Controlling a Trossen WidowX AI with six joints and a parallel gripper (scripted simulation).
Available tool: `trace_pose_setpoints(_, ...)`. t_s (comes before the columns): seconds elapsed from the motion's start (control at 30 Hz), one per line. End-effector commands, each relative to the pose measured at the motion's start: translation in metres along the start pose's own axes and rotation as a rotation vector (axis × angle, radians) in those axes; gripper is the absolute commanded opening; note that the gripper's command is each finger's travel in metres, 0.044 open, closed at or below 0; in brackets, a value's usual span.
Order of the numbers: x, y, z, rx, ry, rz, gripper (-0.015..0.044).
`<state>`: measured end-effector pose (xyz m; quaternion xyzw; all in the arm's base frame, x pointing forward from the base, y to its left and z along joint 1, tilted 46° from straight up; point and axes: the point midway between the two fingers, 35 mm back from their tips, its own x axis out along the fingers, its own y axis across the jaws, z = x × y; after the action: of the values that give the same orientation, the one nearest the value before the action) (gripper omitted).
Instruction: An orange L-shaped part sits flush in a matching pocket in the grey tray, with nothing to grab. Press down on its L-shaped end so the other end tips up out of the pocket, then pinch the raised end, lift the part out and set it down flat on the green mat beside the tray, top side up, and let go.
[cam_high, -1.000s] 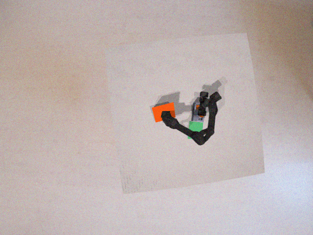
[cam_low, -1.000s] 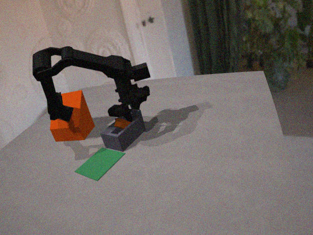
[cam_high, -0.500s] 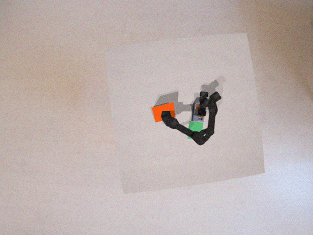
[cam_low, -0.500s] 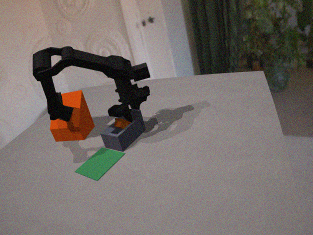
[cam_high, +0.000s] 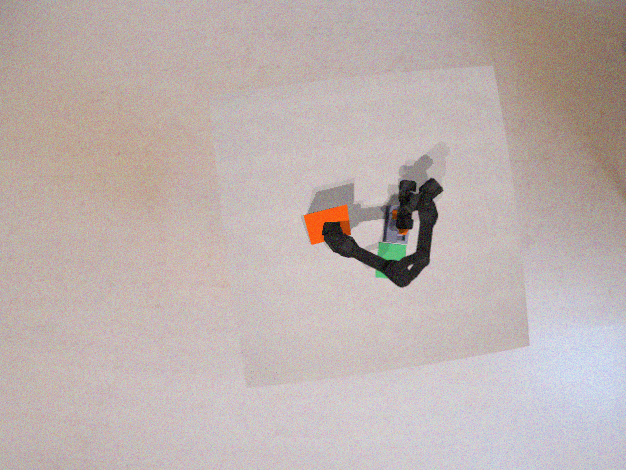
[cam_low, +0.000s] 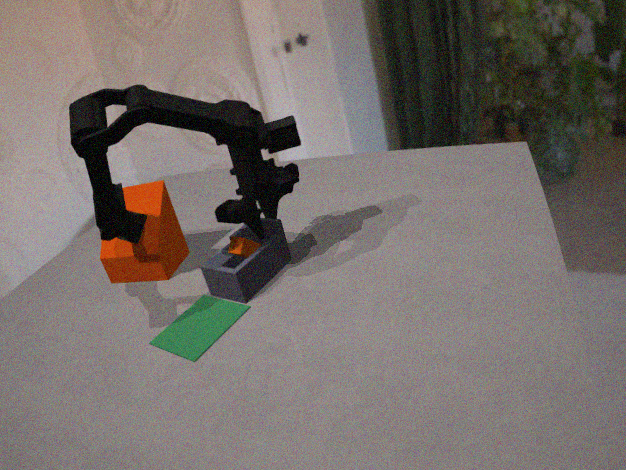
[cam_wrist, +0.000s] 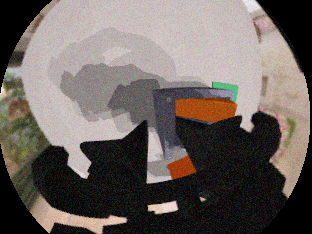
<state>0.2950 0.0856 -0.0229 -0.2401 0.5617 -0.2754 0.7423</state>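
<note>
The orange L-shaped part is tilted in the grey tray. Its end towards the mat stands up above the rim, with dark open pocket showing under it in the exterior view. My gripper is partly open with nothing between its fingers. One finger reaches down into the tray at the part's low end, which that finger mostly hides; contact is hard to see. The green mat lies flat beside the tray's near end, with nothing on it.
The large orange block under the arm's base stands beside the tray. The arm arches over the mat in the top view. Shadows fall on the table behind the tray.
</note>
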Motion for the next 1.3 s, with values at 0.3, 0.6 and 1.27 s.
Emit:
trace_pose_setpoints(0.3, -0.090, -0.009, 0.000, 0.006, -0.002, 0.007, 0.0180)
trace_pose_setpoints(0.6, -0.087, -0.005, 0.001, -0.005, -0.014, 0.010, 0.0180)
trace_pose_setpoints(1.27, -0.087, -0.012, 0.003, -0.144, -0.013, 0.009, 0.0280)
